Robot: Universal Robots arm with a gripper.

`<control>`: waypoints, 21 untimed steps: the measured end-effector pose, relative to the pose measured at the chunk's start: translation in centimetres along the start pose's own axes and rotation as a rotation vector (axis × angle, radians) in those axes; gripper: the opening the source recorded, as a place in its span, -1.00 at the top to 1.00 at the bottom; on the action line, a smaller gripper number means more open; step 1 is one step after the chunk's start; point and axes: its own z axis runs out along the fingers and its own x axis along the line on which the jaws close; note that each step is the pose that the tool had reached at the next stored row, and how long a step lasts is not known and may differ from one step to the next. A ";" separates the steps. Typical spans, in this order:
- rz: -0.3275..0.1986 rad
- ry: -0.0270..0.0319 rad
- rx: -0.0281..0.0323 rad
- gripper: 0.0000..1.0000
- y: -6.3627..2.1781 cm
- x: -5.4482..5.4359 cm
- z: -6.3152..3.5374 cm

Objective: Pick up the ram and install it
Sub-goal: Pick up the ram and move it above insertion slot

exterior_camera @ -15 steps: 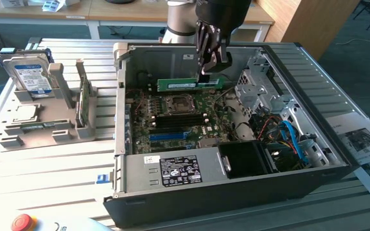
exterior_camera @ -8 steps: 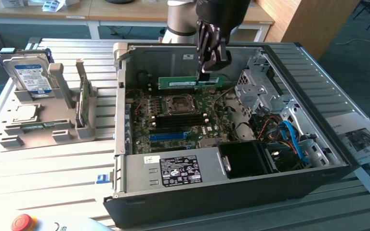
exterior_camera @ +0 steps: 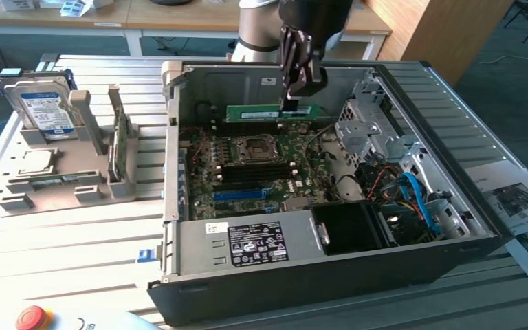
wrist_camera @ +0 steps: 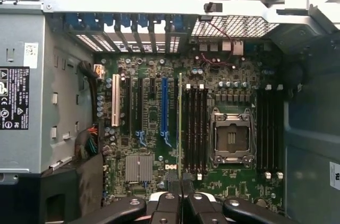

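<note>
The ram [exterior_camera: 266,112], a long green stick with a white label, hangs level above the motherboard [exterior_camera: 255,172] near the back wall of the open computer case [exterior_camera: 337,275]. My gripper [exterior_camera: 291,103] comes down from above and is shut on the ram's end towards the exterior view's right. In the wrist view the ram [wrist_camera: 180,128] appears edge-on as a thin green line running out from my fingertips [wrist_camera: 169,203]. It lies beside the black memory slots [wrist_camera: 196,128] next to the processor socket [wrist_camera: 231,139].
A grey fixture [exterior_camera: 62,185] at the exterior view's left holds a silver hard drive with a blue label [exterior_camera: 39,110], a square processor chip [exterior_camera: 36,161] and another upright green board [exterior_camera: 117,141]. Drive cages [exterior_camera: 370,130], cables [exterior_camera: 411,192] and the power supply [exterior_camera: 255,244] crowd the case.
</note>
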 end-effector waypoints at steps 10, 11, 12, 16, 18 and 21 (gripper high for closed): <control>0.012 -0.0003 0.0001 0.76 -0.29 -1.5 0.29; 0.013 -0.0004 0.0001 0.76 -0.32 -1.7 0.32; 0.014 -0.0005 0.0002 0.76 -0.36 -1.8 0.36; 0.019 -0.0006 0.0003 0.76 -0.48 -2.4 0.49; 0.022 -0.0007 0.0003 0.76 -0.54 -2.7 0.54; 0.025 -0.0009 0.0004 0.76 -0.63 -3.2 0.64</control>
